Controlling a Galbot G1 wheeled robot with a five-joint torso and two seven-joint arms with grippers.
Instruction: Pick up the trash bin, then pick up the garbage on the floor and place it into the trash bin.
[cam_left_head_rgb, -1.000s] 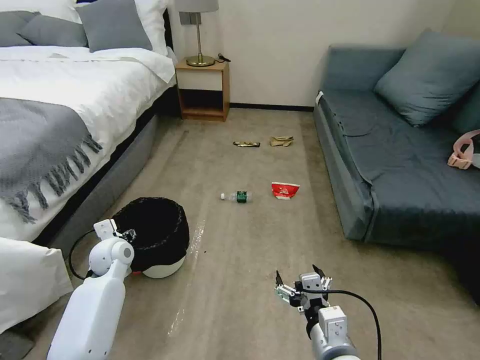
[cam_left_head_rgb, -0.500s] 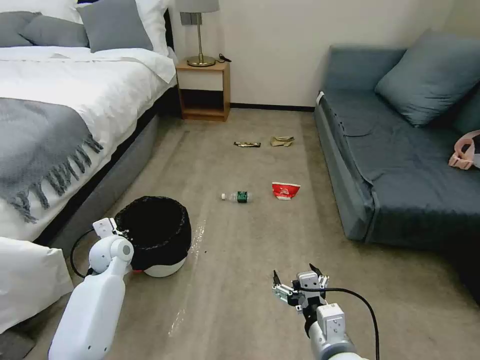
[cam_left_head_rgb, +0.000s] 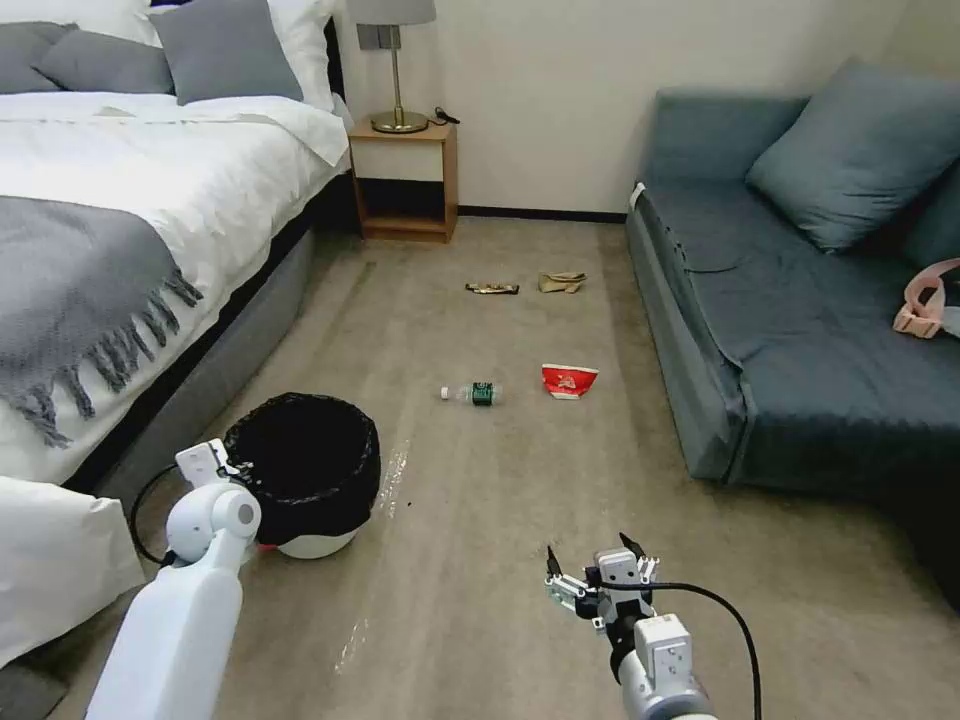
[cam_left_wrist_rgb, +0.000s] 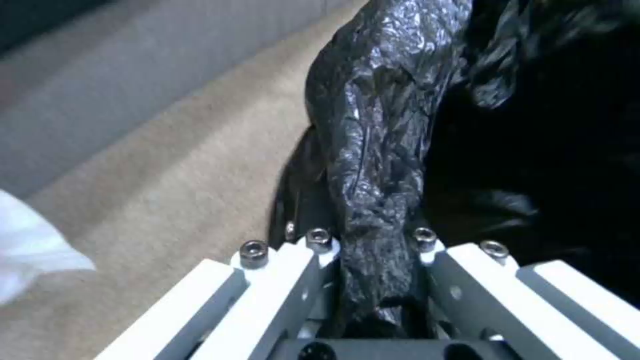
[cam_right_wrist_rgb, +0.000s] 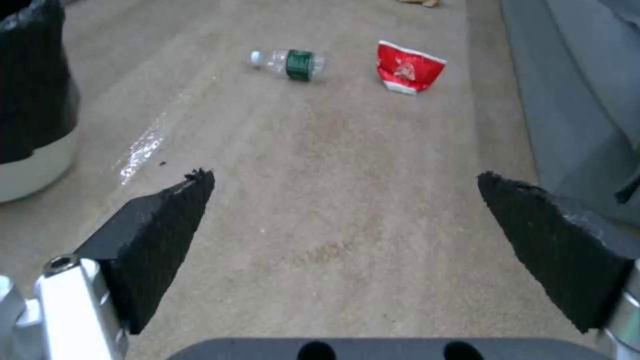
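1. We have the left hand (cam_left_wrist_rgb: 370, 280) pinching the bagged rim of the trash bin (cam_left_head_rgb: 310, 480). The bin seems tilted, possibly just off the floor (cam_left_head_rgb: 480, 500); we cannot confirm.
2. Our right hand (cam_right_wrist_rgb: 347, 225) hangs spread and empty, low over the floor, to the right of the bin.
3. Nothing is binned yet. Beyond the bin lie the bottle (cam_left_head_rgb: 472, 393) and snack bag (cam_left_head_rgb: 569, 380); farther still, the candy wrapper (cam_left_head_rgb: 492, 289) and paper wad (cam_left_head_rgb: 562, 282).
4. All four pickups remain.
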